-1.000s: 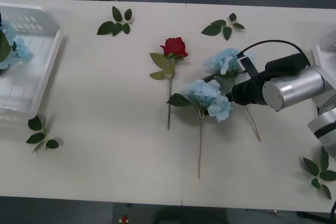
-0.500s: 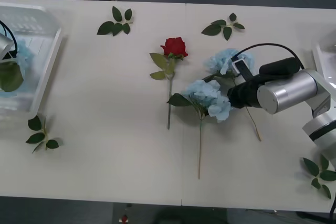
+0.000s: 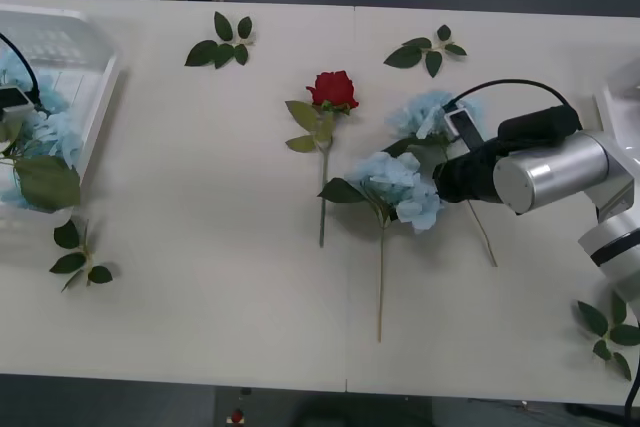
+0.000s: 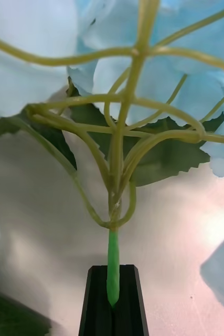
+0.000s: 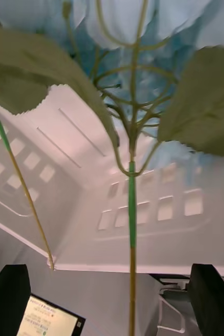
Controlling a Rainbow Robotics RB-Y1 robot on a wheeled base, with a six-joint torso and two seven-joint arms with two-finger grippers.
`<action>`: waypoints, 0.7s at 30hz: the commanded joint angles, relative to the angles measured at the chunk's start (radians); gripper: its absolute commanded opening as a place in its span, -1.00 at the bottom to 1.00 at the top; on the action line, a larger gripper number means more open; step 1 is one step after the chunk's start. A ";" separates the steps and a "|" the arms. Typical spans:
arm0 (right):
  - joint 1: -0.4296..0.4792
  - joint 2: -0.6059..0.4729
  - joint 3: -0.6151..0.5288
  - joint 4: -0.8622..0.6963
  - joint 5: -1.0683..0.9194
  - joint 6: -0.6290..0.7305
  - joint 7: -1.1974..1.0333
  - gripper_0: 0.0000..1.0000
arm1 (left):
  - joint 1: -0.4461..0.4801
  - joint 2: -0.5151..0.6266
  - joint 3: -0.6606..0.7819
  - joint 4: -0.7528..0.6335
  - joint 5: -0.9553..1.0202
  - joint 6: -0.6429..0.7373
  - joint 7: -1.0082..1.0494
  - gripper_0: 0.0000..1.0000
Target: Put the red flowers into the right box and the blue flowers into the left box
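A blue flower (image 3: 428, 112) lies on the table, and my right gripper (image 3: 452, 173) is shut on its green stem (image 4: 112, 273) just below the bloom; the black fingers (image 4: 98, 310) are pressed together. A second blue flower (image 3: 402, 187) lies beside it on the left. One red flower (image 3: 332, 89) lies left of both. My left gripper (image 3: 14, 100) hangs open over the left box (image 3: 98, 97). Its fingers (image 5: 8, 296) are wide apart, and the stem (image 5: 131, 210) of a blue flower (image 3: 57, 132) runs between them. A thin edge of the right box (image 3: 622, 87) is at the far right.
Loose green leaf sprigs lie at the back (image 3: 222, 42) (image 3: 428, 50), at the front left (image 3: 78, 252) and at the front right (image 3: 610, 332). The blue flower's large leaf (image 3: 46, 183) hangs over the left box's front rim. Bare tabletop stretches between the left box and the red flower.
My left gripper has come in over the left box, and the blue flower and its big leaf have dropped lower and to the right. The right gripper has barely shifted.
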 commanded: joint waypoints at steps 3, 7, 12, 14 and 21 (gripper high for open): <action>-0.023 -0.039 -0.076 -0.022 -0.139 -0.006 0.081 -1.00 | -0.034 0.040 0.188 -0.165 0.199 0.148 -0.104 0.87; -0.022 -0.067 -0.118 -0.039 -0.244 -0.006 0.159 -1.00 | -0.034 0.037 0.275 -0.232 0.421 0.215 -0.113 0.88; -0.022 -0.125 -0.181 -0.044 -0.478 -0.006 0.274 -1.00 | -0.031 -0.058 0.335 -0.260 0.685 0.207 -0.111 0.87; -0.022 -0.147 -0.204 -0.044 -0.561 -0.006 0.331 -1.00 | -0.010 -0.107 0.341 -0.257 0.745 0.158 -0.113 0.87; -0.017 -0.164 -0.317 -0.044 -0.771 0.070 0.487 -1.00 | 0.128 -0.254 0.335 -0.257 0.886 -0.061 -0.162 0.87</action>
